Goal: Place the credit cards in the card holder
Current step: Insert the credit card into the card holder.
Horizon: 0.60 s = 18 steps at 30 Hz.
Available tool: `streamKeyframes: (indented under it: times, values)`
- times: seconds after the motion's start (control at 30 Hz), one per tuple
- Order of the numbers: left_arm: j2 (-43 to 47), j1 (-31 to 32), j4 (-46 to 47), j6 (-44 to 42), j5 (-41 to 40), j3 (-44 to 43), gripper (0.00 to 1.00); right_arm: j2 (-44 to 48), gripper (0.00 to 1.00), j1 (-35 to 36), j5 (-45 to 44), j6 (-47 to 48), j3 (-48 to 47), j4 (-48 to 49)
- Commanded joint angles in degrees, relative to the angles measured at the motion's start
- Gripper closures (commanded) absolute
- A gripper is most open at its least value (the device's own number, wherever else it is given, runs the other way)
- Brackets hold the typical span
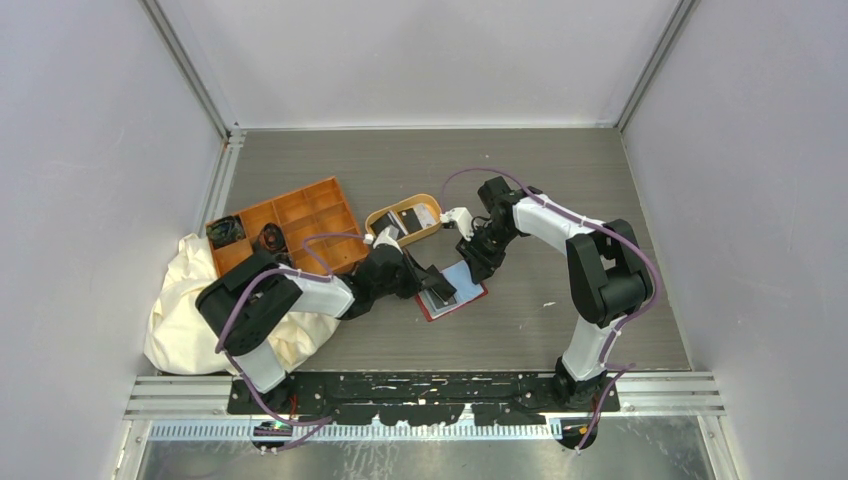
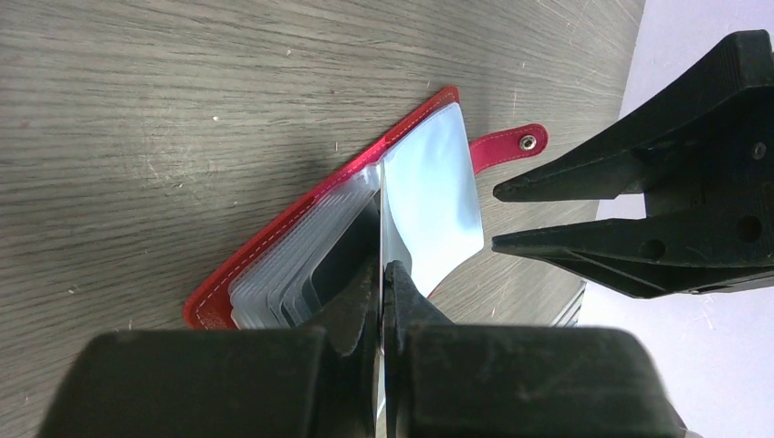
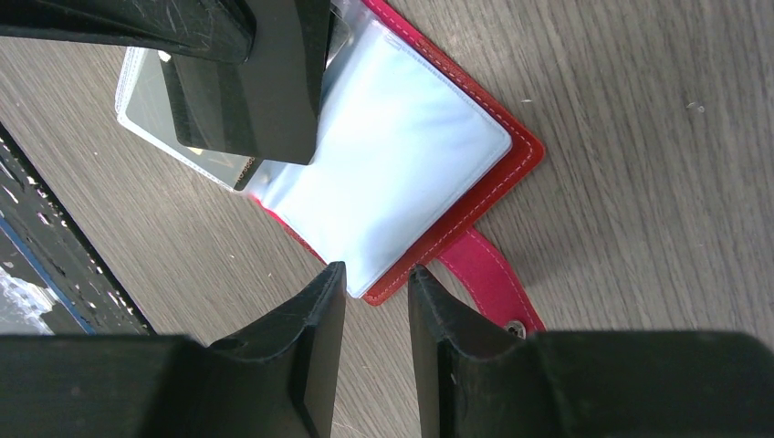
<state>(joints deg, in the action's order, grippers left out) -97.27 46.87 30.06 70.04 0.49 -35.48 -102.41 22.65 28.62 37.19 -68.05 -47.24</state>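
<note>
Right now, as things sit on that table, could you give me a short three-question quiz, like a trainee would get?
1. True or false: the card holder lies open on the table.
2. What does the left gripper pinch? A) a card B) a coin C) a pen
3. Fill in: the right gripper hovers with its fingers ____ and nothing between them.
Key: 1 true; 2 A; 3 open.

The right gripper (image 3: 377, 274), jaws slightly parted around nothing, hovers at the near edge of the open red card holder (image 3: 402, 155) on the grey table (image 3: 639, 109). The snap tab (image 3: 488, 274) lies beside its right finger, while the left gripper (image 3: 246, 128) covers the clear sleeves ahead-left.
</note>
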Motion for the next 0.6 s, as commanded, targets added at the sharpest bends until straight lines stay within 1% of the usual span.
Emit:
streamKeyframes:
  times: [0.0,0.1,0.2,0.57]
  values:
    - [-1.8,0.4,-0.7,-1.8,-1.4,-0.5,1.0,0.9,0.63,0.3,1.4,-0.5,-2.1,-0.3]
    - [-3.0,0.9,0.6,-1.0,-0.8,-0.9,1.0,1.0,0.63,0.2,1.3,-0.5,-2.0,-0.3]
    - [-3.6,1.6,1.3,-0.1,1.7,-1.3,1.0,0.9,0.63,0.2,1.3,-0.5,-2.1,-0.3]
    - [-5.0,3.1,2.6,3.3,4.7,-1.2,1.0,1.1,0.62,0.2,1.5,-0.5,-2.1,-0.4]
